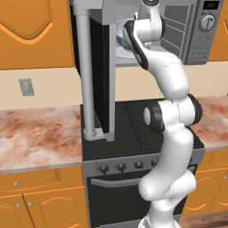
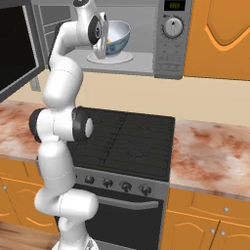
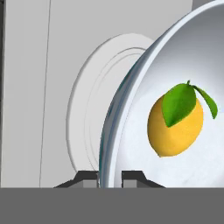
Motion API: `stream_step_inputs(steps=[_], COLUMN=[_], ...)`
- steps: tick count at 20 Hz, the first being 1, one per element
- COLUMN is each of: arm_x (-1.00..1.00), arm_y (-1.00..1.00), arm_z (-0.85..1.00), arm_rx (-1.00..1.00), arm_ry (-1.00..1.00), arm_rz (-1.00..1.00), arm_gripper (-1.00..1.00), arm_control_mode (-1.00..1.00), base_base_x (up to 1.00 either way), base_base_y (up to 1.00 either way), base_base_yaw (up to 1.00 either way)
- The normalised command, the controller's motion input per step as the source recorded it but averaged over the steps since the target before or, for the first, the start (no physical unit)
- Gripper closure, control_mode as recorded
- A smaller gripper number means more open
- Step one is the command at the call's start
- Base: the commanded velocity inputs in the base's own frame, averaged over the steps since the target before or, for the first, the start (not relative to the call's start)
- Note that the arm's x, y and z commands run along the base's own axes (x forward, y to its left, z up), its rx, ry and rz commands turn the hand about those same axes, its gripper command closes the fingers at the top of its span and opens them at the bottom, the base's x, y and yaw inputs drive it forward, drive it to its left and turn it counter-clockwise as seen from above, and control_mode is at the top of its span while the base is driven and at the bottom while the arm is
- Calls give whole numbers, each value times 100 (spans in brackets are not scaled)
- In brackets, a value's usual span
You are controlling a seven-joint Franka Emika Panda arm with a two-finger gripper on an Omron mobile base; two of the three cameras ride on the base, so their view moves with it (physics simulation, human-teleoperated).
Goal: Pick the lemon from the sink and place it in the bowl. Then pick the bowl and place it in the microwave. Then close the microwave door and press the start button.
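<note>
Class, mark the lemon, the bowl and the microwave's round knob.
lemon (image 3: 175, 124): hand view, yellow skin.
bowl (image 2: 118, 40): right base view, patterned outer wall.
microwave knob (image 2: 172, 28): right base view, dial centre.

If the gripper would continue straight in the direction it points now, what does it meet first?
The gripper already pinches the bowl rim between its fingers. Straight on, it likely meets the white turntable in the microwave, though depth is unclear.
</note>
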Motion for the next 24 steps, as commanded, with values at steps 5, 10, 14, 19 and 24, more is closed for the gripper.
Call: stream_step_inputs(steps=[5,10,14,19,24], arm_x=[0,0,0,0,-29], arm_y=[0,0,0,0,0], arm_z=[0,-1,-2,0,0], arm_rx=[0,0,0,0,0], arm_ry=[4,6,1,-1,-11], arm_rz=[0,0,0,0,0], arm_gripper=[100,100,-100,-100,-100], arm_control_mode=[-100,-100,-100,-100,-100], base_base_x=[0,0,0,0,0], base_base_y=[0,0,0,0,0], base_base_yaw=[0,0,0,0,0])
